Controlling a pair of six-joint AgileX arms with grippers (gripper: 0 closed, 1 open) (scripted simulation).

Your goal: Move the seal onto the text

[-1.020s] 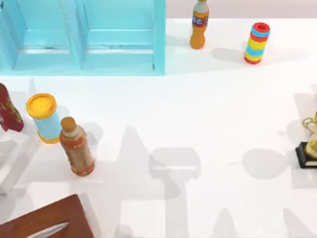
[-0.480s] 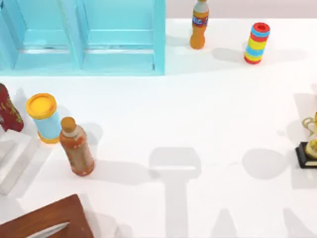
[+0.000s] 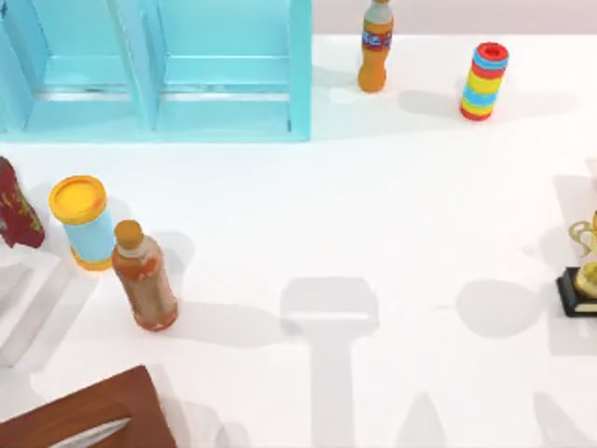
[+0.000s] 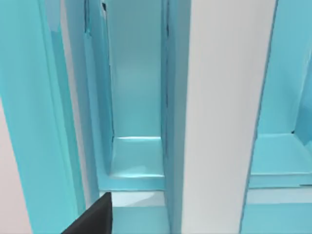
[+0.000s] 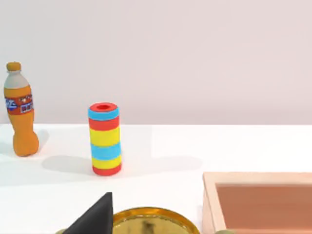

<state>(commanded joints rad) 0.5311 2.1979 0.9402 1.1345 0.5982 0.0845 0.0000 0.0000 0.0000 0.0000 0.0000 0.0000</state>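
- Our left gripper [image 4: 92,220] is up close against the blue shelf unit [image 4: 136,97]. A dark tip of it pokes in at the edge of the left wrist view, and we cannot tell whether it is open or closed.
- Straight ahead of it we see a narrow shelf compartment, with a pale upright panel [image 4: 222,107] beside it.
- Over to our right gripper [image 5: 95,218]: again just a dark tip in the right wrist view, and again we cannot tell whether it is open or closed.
- Just past it sits the gold top of a trophy [image 5: 151,222], with a light wooden box [image 5: 258,200] alongside.
- Farther off, a striped roll [image 5: 105,139] stands upright, and an orange soda bottle [image 5: 20,112] stands apart from it near the back wall.
- From above, the white table [image 3: 373,205] has the shelf unit at its back left. The soda bottle and the striped roll stand at the back right, and the trophy is at the right edge.
- On the left we spot a brown bottle [image 3: 145,277] with an orange cap. A blue can [image 3: 82,222] with a yellow lid stands just beside it.
- A dark red bottle [image 3: 14,205] is at the left edge, near a white block [image 3: 23,308].
- A brown wooden box [image 3: 93,415] sits at the front left corner.
- As for the seal and the book, we cannot tell where they lie.
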